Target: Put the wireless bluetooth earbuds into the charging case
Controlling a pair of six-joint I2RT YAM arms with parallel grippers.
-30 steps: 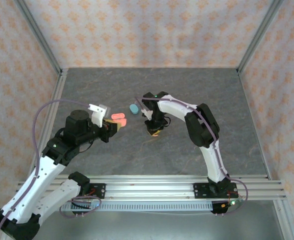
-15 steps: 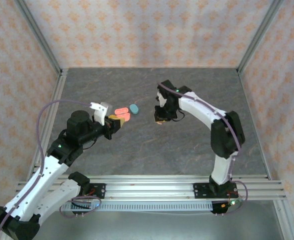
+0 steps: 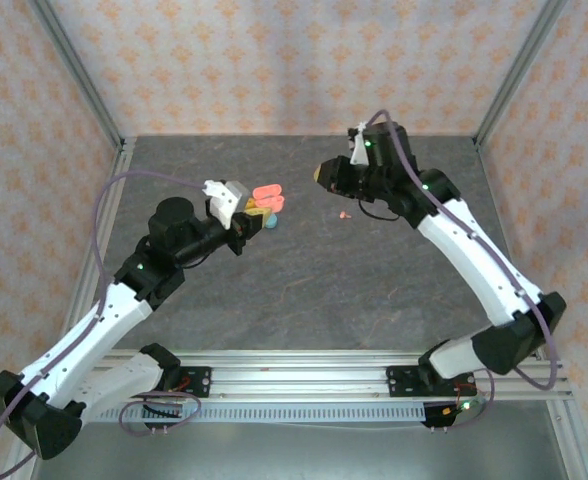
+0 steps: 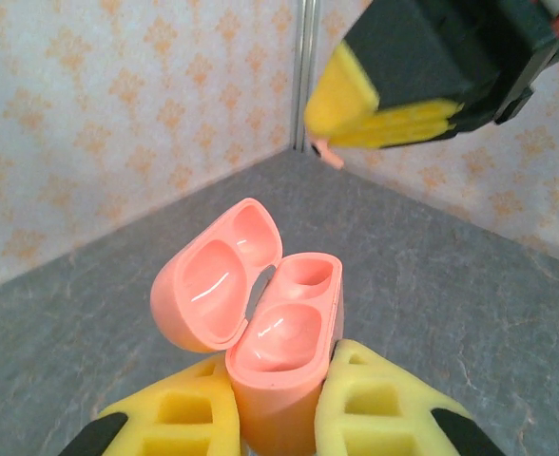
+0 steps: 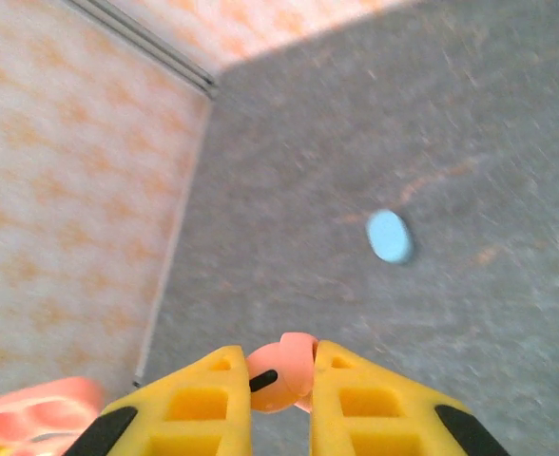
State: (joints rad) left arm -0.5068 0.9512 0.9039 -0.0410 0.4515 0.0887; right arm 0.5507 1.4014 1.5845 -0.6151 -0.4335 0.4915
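My left gripper (image 3: 248, 212) is shut on an open salmon-pink charging case (image 3: 267, 198), held off the table. In the left wrist view the case (image 4: 284, 347) stands upright between the yellow fingers, its lid (image 4: 218, 280) hinged back to the left and both wells empty. My right gripper (image 3: 324, 172) hangs in the air to the right of the case, shut on a pink earbud (image 5: 281, 375). From the left wrist view that gripper (image 4: 394, 90) hovers above and beyond the case, the earbud's tip (image 4: 329, 155) poking out. Another tiny pink earbud (image 3: 344, 214) lies on the table.
A light blue oval case (image 5: 389, 236) lies shut on the grey table (image 3: 304, 290), just under the left gripper's tips in the top view (image 3: 268, 222). Patterned walls and metal corner posts (image 3: 84, 80) close in the back and both sides.
My right arm has lifted off the table and swung back and to the right with the pink earbud. My left arm has carried the open pink case up and farther back.
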